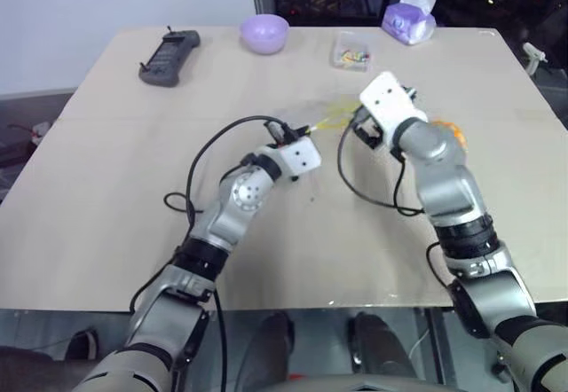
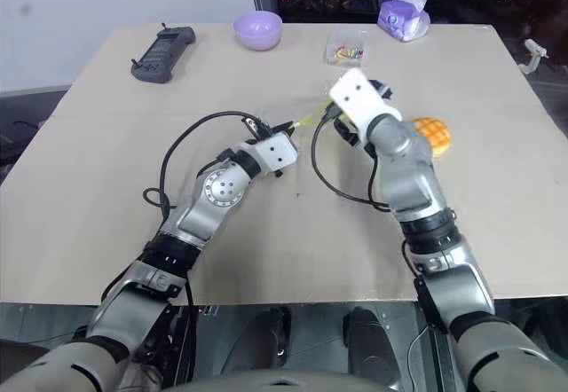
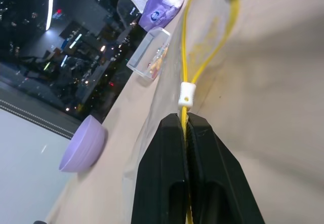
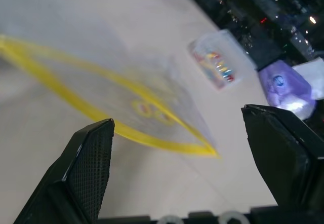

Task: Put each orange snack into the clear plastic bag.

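Left hand (image 3: pixel 187 133) pinches clear plastic bag's (image 4: pixel 126 102) yellow seal strip. Right hand (image 4: pixel 187 158) gapes empty beside it. Orange snack (image 2: pixel 432 133) on bench (image 2: pixel 106 188).

The left arm reaches forward and toward the middle over the bench, its forearm angled to the right, and the left gripper (image 3: pixel 187 127) has its jaws pressed tight together on the yellow seal strip of the clear plastic bag (image 4: pixel 152 110). The right arm stretches forward alongside it, wrist bent inward, and the right gripper (image 4: pixel 195 148) stands with its two black fingers (image 4: pixel 91 168) spread wide apart, holding nothing
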Robot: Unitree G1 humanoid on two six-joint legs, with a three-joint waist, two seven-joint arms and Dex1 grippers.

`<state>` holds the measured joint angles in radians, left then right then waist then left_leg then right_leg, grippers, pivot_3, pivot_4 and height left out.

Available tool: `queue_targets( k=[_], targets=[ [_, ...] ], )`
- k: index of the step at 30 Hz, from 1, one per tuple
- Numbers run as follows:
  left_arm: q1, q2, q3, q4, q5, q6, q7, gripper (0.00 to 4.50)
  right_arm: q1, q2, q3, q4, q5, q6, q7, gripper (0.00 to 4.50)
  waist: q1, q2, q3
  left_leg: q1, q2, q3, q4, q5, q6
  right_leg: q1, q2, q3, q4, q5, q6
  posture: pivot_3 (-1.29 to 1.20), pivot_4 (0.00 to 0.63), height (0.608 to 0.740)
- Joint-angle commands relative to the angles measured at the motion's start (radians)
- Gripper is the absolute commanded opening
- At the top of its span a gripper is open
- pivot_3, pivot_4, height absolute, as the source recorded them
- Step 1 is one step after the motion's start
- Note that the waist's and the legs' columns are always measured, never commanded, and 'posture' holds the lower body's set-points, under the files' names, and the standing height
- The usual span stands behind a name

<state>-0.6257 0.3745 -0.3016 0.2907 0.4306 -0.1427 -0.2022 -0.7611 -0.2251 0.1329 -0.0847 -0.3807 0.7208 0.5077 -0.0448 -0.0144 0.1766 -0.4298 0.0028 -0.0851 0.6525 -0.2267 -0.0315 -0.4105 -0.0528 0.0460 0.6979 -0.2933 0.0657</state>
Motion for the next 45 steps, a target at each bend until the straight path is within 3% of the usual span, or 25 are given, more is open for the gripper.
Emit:
queue_targets(
  k=[1, 3, 5, 7, 9, 31, 35, 39, 42, 45],
  targets=[
    [-0.017, -0.013, 0.028, -0.017, -0.014, -0.009, 0.01, 0.0, 0.023, 0.048, -0.114, -0.065, 0.122, 0.084, -0.01, 3.84, 0.0, 0.0, 0.0, 0.0, 0.0, 0.0, 0.0, 0.0, 0.0, 0.0, 0.0, 0.0, 0.0, 0.0, 0.0, 0.0, 0.15, 0.74],
    [-0.016, -0.026, 0.038, -0.02, -0.03, -0.006, 0.005, 0.0, 0.035, 0.077, -0.153, -0.058, 0.173, 0.118, -0.028, 3.04, 0.0, 0.0, 0.0, 0.0, 0.0, 0.0, 0.0, 0.0, 0.0, 0.0, 0.0, 0.0, 0.001, 0.0, 0.0, 0.0, 0.15, 0.74],
    [-0.015, -0.038, 0.048, -0.027, -0.04, -0.001, 0.003, 0.0, 0.042, 0.095, -0.172, -0.042, 0.209, 0.14, -0.049, 1.91, 0.0, 0.0, 0.0, 0.0, 0.0, 0.0, 0.001, 0.0, 0.0, 0.0, 0.0, 0.0, 0.001, 0.0, 0.0, 0.0, 0.15, 0.74],
    [-0.016, -0.044, 0.052, -0.03, -0.047, -0.001, -0.002, 0.0, 0.041, 0.108, -0.177, -0.024, 0.235, 0.134, -0.067, 1.24, 0.0, 0.0, 0.0, 0.0, 0.0, 0.0, 0.001, 0.0, 0.0, 0.0, 0.0, 0.0, 0.001, 0.0, 0.0, 0.0, 0.15, 0.74],
    [-0.011, -0.045, 0.046, -0.039, -0.053, -0.011, -0.017, 0.0, 0.026, 0.122, -0.172, 0.013, 0.257, 0.103, -0.093, 0.06, -0.001, 0.0, 0.0, 0.0, 0.0, 0.0, 0.001, 0.0, 0.0, 0.0, 0.0, 0.0, 0.001, 0.0, 0.0, 0.0, 0.15, 0.74],
    [0.007, -0.016, 0.027, -0.04, -0.039, -0.085, -0.081, 0.0, -0.033, 0.058, -0.051, 0.203, 0.307, -0.074, -0.132, 0.06, 0.0, 0.0, 0.0, 0.0, 0.0, 0.0, 0.001, 0.0, 0.0, 0.0, 0.0, 0.0, 0.001, 0.0, 0.0, 0.0, 0.15, 0.74],
    [0.02, -0.032, 0.025, -0.06, -0.088, -0.103, -0.124, 0.0, -0.028, -0.008, 0.065, 0.229, 0.234, -0.196, -0.091, 0.06, 0.0, 0.0, 0.0, 0.0, 0.0, 0.001, 0.001, 0.0, 0.0, 0.0, 0.0, 0.0, 0.0, 0.0, 0.0, 0.0, 0.15, 0.74],
    [0.03, -0.035, 0.019, -0.075, -0.125, -0.129, -0.182, 0.0, -0.029, -0.122, 0.255, 0.326, 0.047, -0.491, -0.109, 0.06, -0.001, 0.0, 0.0, 0.0, 0.0, 0.001, 0.001, 0.0, 0.0, 0.0, 0.0, 0.0, 0.0, 0.0, 0.0, 0.0, 0.15, 0.74],
    [0.028, -0.032, 0.023, -0.073, -0.117, -0.127, -0.182, 0.0, -0.043, -0.161, 0.312, 0.386, -0.033, -0.631, -0.14, 0.95, -0.001, 0.0, 0.0, 0.001, 0.0, 0.001, 0.001, 0.0, 0.0, 0.0, 0.0, 0.0, 0.0, 0.0, 0.0, 0.0, 0.15, 0.74],
    [0.026, -0.028, 0.034, -0.068, -0.1, -0.111, -0.164, 0.0, -0.052, -0.181, 0.328, 0.419, -0.09, -0.704, -0.169, 2.16, -0.002, 0.0, 0.0, 0.001, 0.0, 0.001, 0.001, 0.0, 0.0, 0.0, 0.0, 0.001, 0.0, 0.0, 0.0, 0.0, 0.15, 0.74]
  ],
)
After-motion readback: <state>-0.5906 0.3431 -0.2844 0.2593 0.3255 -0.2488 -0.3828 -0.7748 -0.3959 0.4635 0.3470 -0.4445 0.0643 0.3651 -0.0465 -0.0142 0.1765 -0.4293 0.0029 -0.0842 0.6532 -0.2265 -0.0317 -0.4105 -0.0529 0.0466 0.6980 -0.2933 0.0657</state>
